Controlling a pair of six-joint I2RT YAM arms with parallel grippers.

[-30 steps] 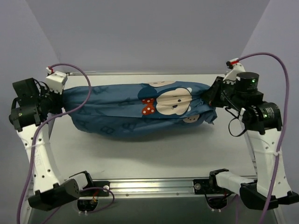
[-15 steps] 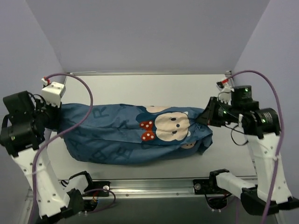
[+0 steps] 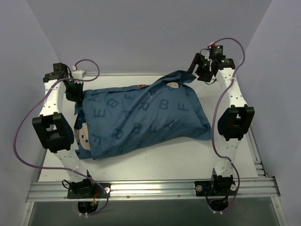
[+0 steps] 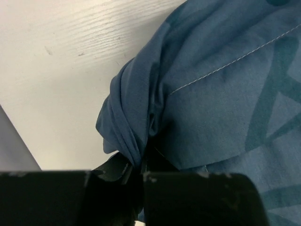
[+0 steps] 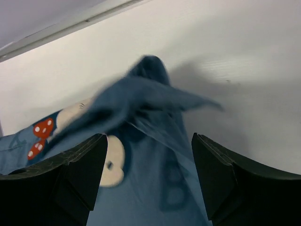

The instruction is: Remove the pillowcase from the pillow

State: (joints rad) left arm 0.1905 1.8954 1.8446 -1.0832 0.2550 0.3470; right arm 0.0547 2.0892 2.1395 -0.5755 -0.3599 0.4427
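The blue pillowcase (image 3: 146,117) lies plump across the table, lettered side up, with a cartoon figure at its near left end (image 3: 84,136). The pillow is hidden inside it. My left gripper (image 3: 75,96) is at the sack's far left corner. In the left wrist view that gripper (image 4: 138,167) is shut on a twisted bunch of the blue fabric (image 4: 127,122). My right gripper (image 3: 196,70) hovers by the far right corner. In the right wrist view it (image 5: 148,141) stands open, and the blurred cloth corner (image 5: 150,94) lies loose beyond its fingers (image 5: 89,160).
The white table (image 3: 155,160) shows bare in front of the sack. A metal rail (image 3: 150,188) with both arm bases runs along the near edge. Grey-violet walls close in at the back and both sides, and purple cables loop off each arm.
Both arms swung from the sides to the far part of the table, turning the sack over so its letters face up. The right gripper opened and let go of its corner.
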